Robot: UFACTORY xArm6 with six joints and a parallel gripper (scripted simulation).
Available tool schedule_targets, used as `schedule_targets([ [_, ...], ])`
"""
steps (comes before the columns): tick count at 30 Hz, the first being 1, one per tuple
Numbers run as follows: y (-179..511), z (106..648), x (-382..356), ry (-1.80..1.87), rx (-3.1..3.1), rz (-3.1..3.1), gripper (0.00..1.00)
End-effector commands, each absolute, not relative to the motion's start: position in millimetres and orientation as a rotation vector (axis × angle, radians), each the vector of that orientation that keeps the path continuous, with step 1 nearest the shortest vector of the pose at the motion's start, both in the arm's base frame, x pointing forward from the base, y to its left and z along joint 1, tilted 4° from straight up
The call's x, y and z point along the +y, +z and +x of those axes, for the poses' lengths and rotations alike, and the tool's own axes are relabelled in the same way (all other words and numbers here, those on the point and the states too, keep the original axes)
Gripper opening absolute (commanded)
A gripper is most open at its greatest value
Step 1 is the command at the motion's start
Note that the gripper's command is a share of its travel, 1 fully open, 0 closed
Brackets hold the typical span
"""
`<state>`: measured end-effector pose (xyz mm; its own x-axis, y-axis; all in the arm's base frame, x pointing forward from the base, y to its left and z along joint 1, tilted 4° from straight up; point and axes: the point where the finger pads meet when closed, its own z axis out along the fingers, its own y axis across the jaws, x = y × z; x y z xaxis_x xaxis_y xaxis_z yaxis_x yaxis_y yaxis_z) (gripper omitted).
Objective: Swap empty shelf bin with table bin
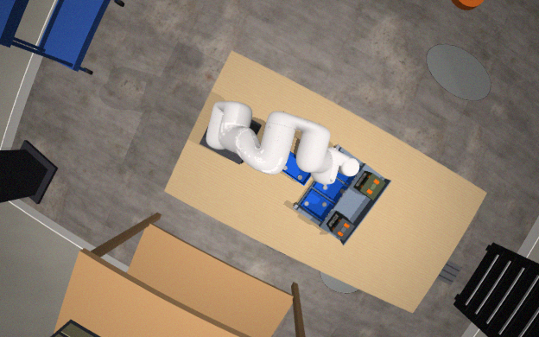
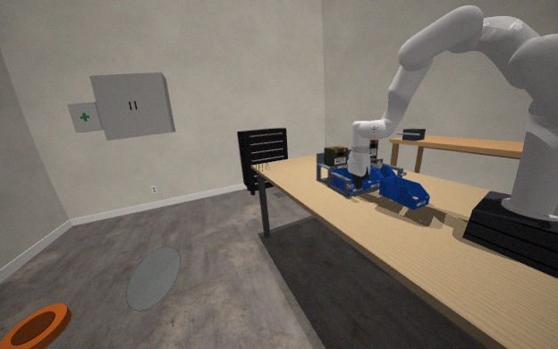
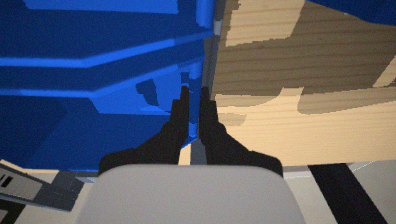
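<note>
The empty blue bin (image 1: 345, 177) (image 2: 340, 181) (image 3: 40, 130) is in its place at one end of the shelf's (image 1: 352, 205) (image 3: 213, 65) lower row; no parts show in it. My gripper (image 2: 358, 186) (image 3: 194, 97) points down at the bin's front and is shut on its low front wall, one finger inside and one outside. The fingers are hidden in the top view. The other open blue bin (image 1: 295, 168) (image 2: 400, 191) (image 3: 372, 9) is on the table in front of the shelf, with grey round parts in it. The arm covers part of it from above.
Two more blue bins (image 1: 316, 204) (image 1: 328, 190) with grey parts stand beside the empty one. On the shelf's upper level are an olive box (image 1: 372, 184) (image 2: 335, 157) and a dark grey box (image 1: 341, 226). The robot's base is to the right of the table bin in the exterior view.
</note>
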<state>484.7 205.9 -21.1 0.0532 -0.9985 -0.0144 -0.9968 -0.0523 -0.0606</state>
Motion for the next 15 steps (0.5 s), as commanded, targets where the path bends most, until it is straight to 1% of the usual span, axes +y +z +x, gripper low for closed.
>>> schedule_targets([
  [1, -18.7, 486.2, 206.6, -0.051, 2.122, -2.237, 0.00],
  [15, -7.6, 485.5, 206.3, -0.051, 2.122, -2.237, 0.00],
])
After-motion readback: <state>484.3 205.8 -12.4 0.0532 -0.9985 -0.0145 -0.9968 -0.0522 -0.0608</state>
